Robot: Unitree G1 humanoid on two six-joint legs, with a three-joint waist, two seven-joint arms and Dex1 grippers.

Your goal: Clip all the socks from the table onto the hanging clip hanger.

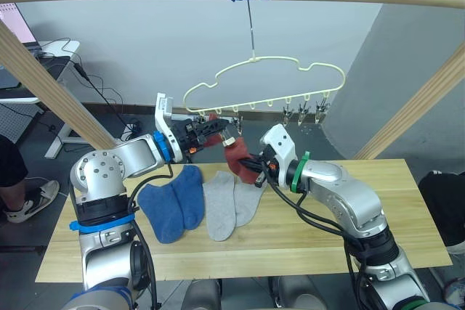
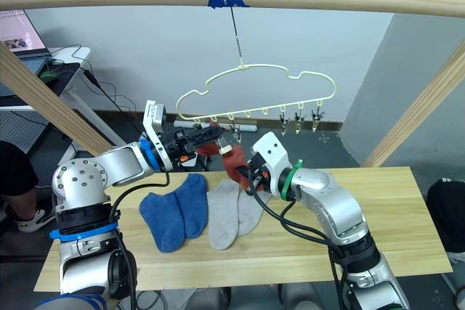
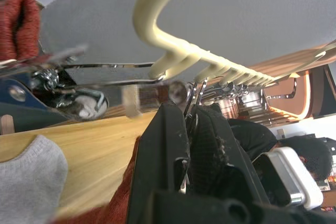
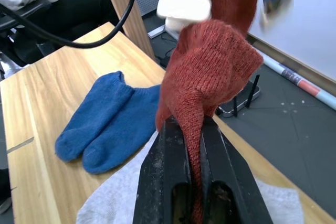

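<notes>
Plank table [image 1: 407, 201], knitted rust sock [image 4: 210, 72].

Two blue socks [image 1: 173, 202] lie flat side by side on the pale wood table [image 1: 378, 237], with two grey socks [image 1: 229, 205] touching them at their 3 o'clock. I hold up a rust red sock [image 4: 207, 80] under the yellow cloud-shaped clip hanger [image 1: 265, 81], which hangs at 12 o'clock.

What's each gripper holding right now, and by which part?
Right gripper pinches the rust red sock by a fold at its lower end. Left gripper is shut on a silver clip of the clip hanger.
</notes>
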